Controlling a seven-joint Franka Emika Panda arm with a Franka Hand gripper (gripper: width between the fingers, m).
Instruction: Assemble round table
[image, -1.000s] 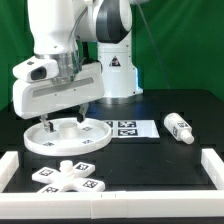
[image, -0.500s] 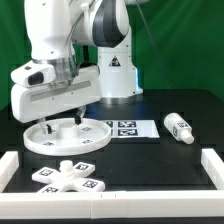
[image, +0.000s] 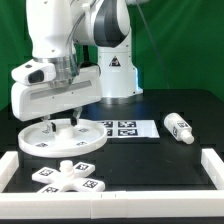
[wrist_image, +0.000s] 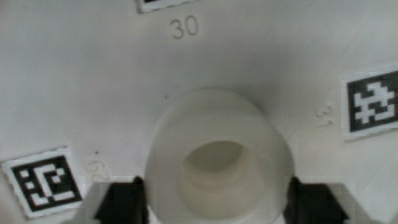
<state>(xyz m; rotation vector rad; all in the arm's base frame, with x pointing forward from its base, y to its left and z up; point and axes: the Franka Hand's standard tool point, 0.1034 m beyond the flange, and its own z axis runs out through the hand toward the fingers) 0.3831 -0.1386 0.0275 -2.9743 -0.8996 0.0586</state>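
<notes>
Now | tool (image: 62, 122) over disc (image: 40, 140) | leg (image: 179, 127) well apart, base (image: 68, 176) near

Arm bent low – claw (image: 61, 124) pointing down, fingers spread apart.

round disc (image: 60, 139): 1 | leg (image: 180, 127): 1 | cross-shaped base (image: 68, 177): 1 | marker board (image: 127, 128): 1

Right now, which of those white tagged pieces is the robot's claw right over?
The large round disc. The gripper is down on it, while the cross-shaped base lies nearer the camera and the short leg lies apart at the exterior view's right.
</notes>
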